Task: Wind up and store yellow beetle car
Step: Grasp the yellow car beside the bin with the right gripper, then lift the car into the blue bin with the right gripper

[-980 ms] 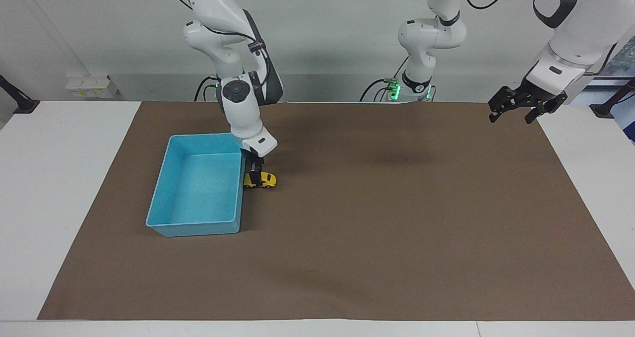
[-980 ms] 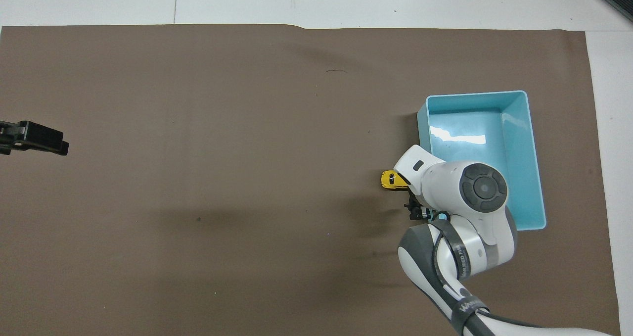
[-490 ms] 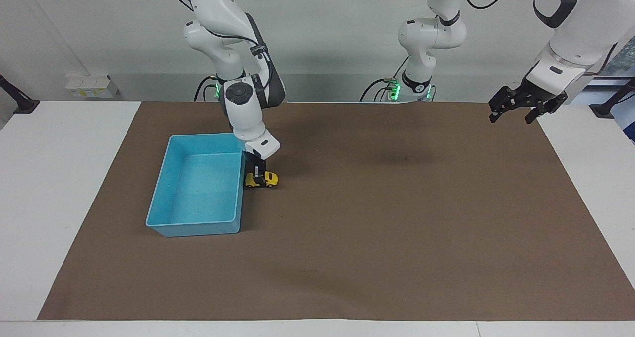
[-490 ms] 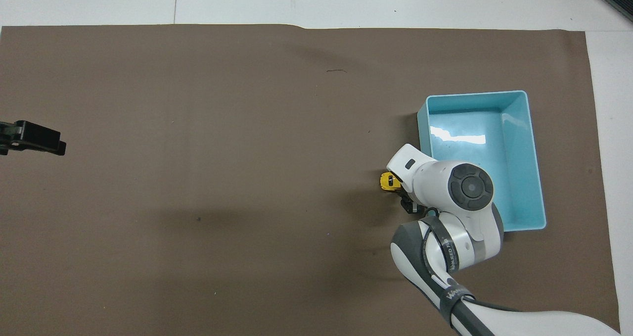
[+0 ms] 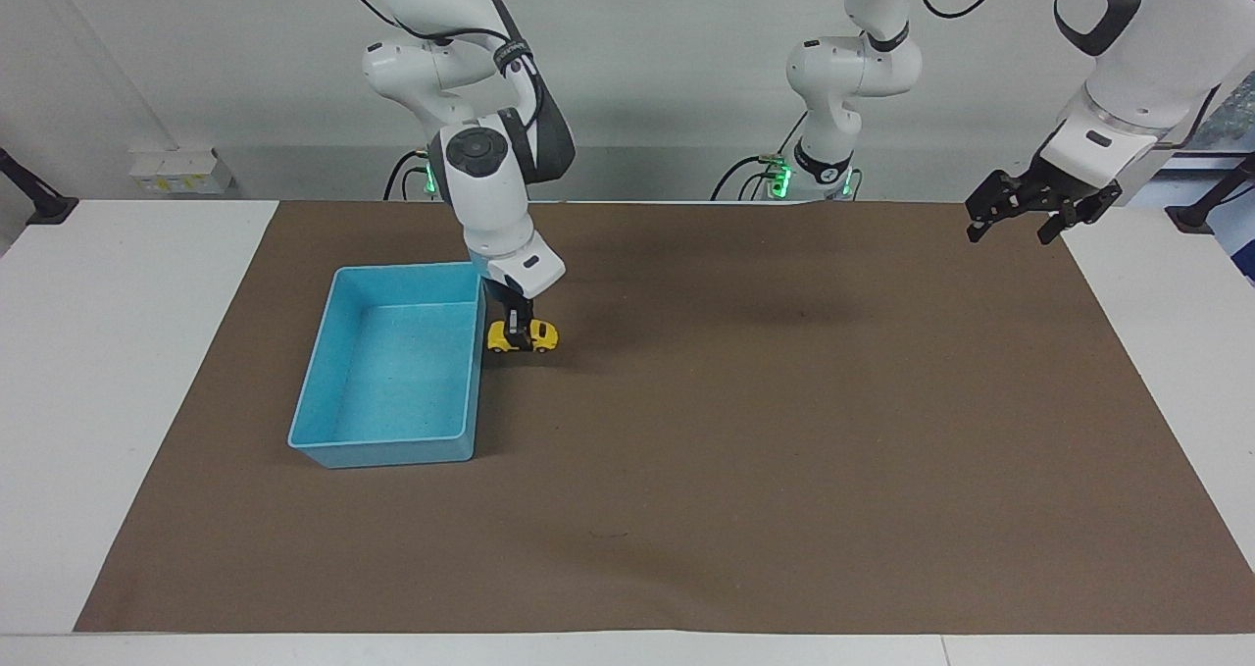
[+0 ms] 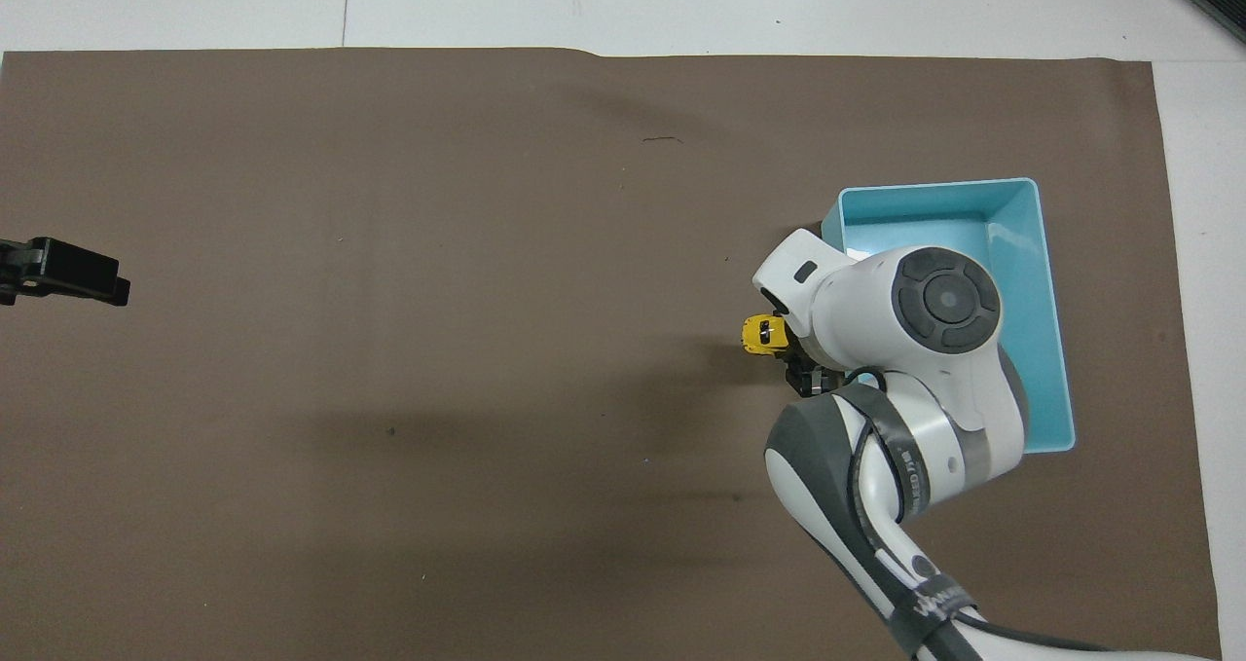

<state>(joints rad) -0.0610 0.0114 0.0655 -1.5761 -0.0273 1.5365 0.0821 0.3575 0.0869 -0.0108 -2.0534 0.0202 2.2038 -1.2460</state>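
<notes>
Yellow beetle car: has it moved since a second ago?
Yes. The tiny yellow beetle toy car, gripped by the right gripper, has been lifted up beside the blue plastic tray.

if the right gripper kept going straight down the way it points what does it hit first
The right gripper points down and is shut on the yellow beetle car, so the car's wheels would likely press into the brown mat first, beside the blue tray.

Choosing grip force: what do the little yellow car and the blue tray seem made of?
Yellow beetle car: glossy painted shell, plastic or die-cast metal; cannot tell which. Blue tray: probably smooth moulded plastic, judging by its thin rounded walls and the bright glare on its floor.
</notes>
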